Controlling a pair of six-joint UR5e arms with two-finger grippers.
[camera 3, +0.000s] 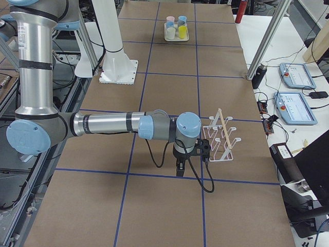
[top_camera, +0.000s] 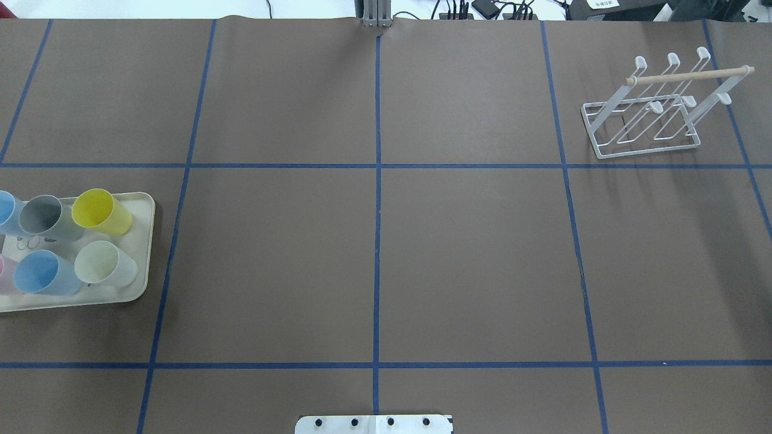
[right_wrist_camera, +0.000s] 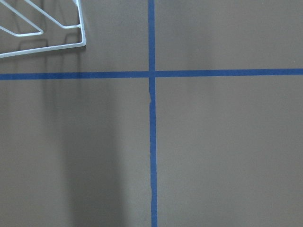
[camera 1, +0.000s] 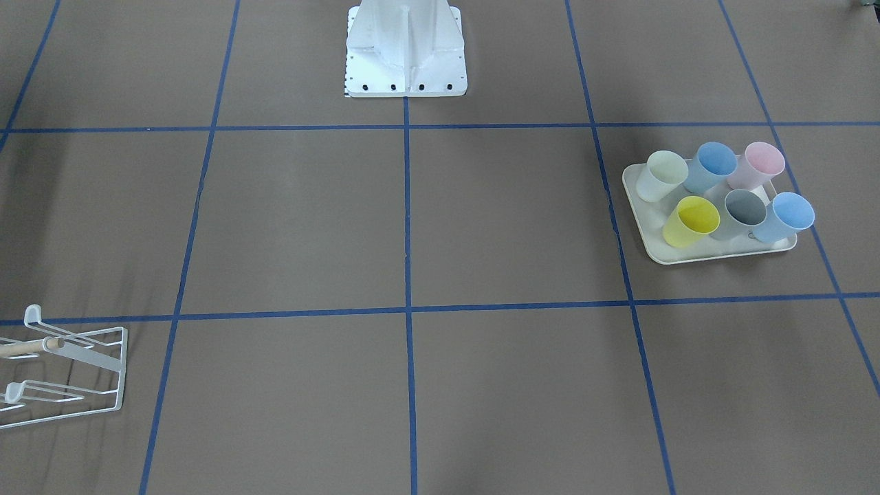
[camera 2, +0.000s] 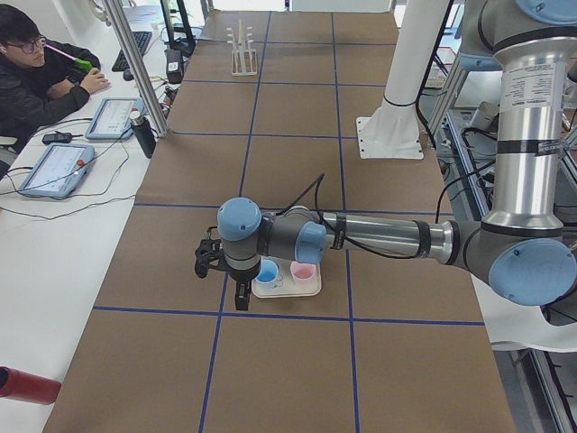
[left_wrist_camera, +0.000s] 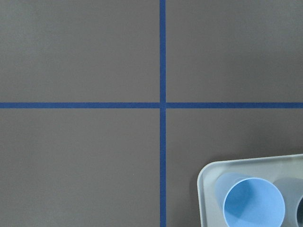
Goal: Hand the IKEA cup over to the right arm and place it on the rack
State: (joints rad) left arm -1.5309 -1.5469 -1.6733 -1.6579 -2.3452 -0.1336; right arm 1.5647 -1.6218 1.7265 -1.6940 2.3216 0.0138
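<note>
Several pastel cups stand upright on a cream tray [top_camera: 143,253], among them a yellow cup [top_camera: 99,211] and a blue cup [left_wrist_camera: 253,203]. The tray also shows in the front-facing view [camera 1: 715,256]. The white wire rack [top_camera: 651,111] with a wooden dowel stands far right, with no cup on it. The left gripper [camera 2: 242,302] hangs pointing down beside the tray's near edge. The right gripper [camera 3: 180,169] hangs pointing down just beside the rack [camera 3: 221,136]. Both show only in the side views, so I cannot tell whether they are open or shut.
The white robot base [camera 1: 405,51] stands at the table's middle edge. Blue tape lines divide the brown table into squares. An operator [camera 2: 41,77] sits at a side desk with tablets. The rack's corner shows in the right wrist view [right_wrist_camera: 52,33].
</note>
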